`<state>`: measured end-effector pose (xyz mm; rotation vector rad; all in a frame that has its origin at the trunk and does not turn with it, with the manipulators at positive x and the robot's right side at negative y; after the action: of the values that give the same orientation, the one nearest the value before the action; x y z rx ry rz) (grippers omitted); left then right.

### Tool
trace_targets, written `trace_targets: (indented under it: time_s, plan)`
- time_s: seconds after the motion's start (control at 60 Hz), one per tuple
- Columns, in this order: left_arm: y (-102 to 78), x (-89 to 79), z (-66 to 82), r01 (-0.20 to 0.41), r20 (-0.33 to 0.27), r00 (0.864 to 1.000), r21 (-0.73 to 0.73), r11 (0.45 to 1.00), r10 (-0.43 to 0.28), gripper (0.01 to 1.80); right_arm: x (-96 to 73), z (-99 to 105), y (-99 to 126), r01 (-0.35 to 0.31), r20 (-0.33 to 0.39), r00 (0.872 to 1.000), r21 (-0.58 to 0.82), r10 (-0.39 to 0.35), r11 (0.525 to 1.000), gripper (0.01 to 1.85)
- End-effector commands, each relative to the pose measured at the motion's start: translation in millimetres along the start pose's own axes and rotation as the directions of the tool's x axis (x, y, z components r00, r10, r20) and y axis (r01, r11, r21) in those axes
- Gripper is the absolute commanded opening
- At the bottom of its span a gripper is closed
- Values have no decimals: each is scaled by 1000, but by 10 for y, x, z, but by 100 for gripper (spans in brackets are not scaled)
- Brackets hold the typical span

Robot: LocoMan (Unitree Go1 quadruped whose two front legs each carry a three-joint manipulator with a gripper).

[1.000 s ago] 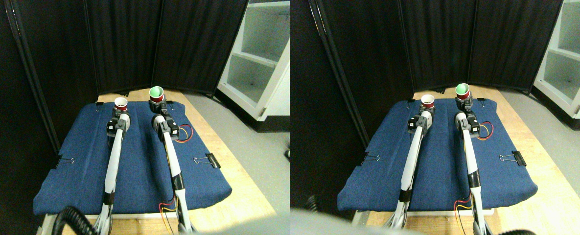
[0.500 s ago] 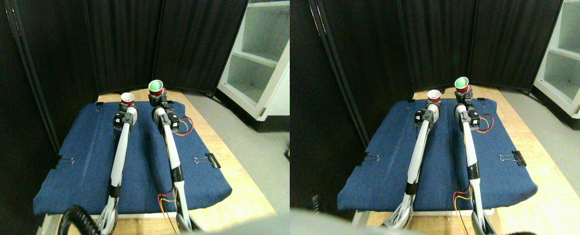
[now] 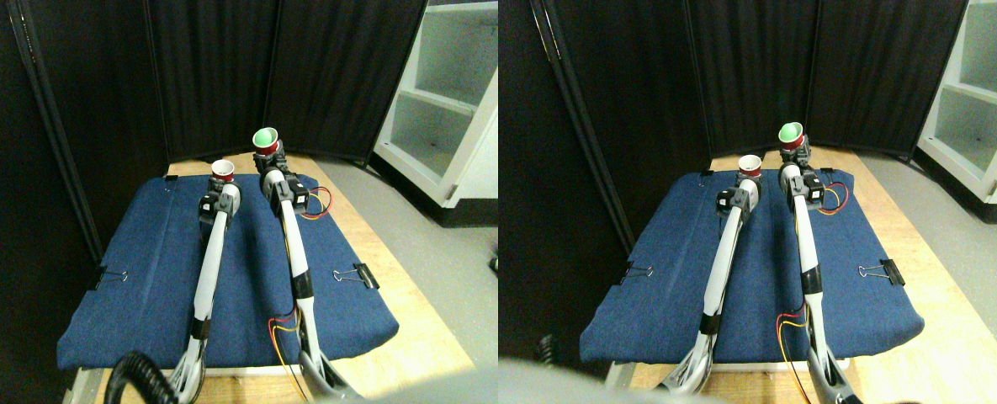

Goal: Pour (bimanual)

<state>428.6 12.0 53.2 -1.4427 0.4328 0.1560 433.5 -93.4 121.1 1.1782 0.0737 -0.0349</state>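
With both cups raised, pour barely begun: green-lined cup (image 3: 265, 138) clamped in right gripper (image 3: 268, 156), tipped toward white-lined cup (image 3: 224, 171) clamped in left gripper (image 3: 224, 183); transfer pending.

Two red cups: the left one (image 3: 224, 171) white inside, the right one (image 3: 265, 140) green inside. Plain dark-blue cloth (image 3: 153, 286) covers pale wood table (image 3: 397, 353); black curtains (image 3: 212, 76) upper frame.

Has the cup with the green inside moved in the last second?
Yes. The green-lined cup has risen and shifted left toward the white-lined cup, judged against the black curtain behind.
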Motion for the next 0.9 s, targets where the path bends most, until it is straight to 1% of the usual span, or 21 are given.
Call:
trace_targets:
  time_s: [0.017,0.233,0.417,0.5,0.583,0.617,0.667,0.733,0.767,0.817,0.9]
  plan:
    - [-12,19,-61,19,3,1000,-35,999,-19,33,-21,16,259,-75,-13,997,-32,75,997,33]
    - [-55,-17,-116,25,-19,999,-48,999,-26,33,-20,11,315,-80,-34,996,-82,78,993,33]
    - [-24,-28,-150,19,-22,1000,-46,999,-20,33,-43,21,428,-95,-49,995,-124,90,988,33]
    - [-26,-39,-169,21,-23,999,-37,999,-22,33,-38,15,449,-102,-53,994,-118,96,988,33]
    - [-44,-49,-171,42,-33,999,-17,999,-43,33,-44,3,444,-103,-54,994,-111,98,988,33]
    - [-59,-73,-160,57,-13,998,2,998,-57,33,-56,-4,428,-94,-39,995,-114,90,989,33]
    - [-67,-75,-146,71,14,997,24,997,-72,33,-56,0,413,-95,-38,995,-114,91,989,33]
    - [-69,-84,-119,91,16,996,66,994,-92,33,-63,6,393,-81,-22,997,-110,79,991,33]
    - [-70,-91,-103,91,28,995,88,992,-94,33,-62,16,376,-84,-22,996,-109,82,991,33]
    - [-64,-87,-57,94,44,994,107,990,-99,33,-52,44,339,-83,-23,996,-105,81,991,33]
    - [-45,-86,28,97,49,993,126,987,-104,33,-49,87,291,-79,-14,997,-99,78,992,33]
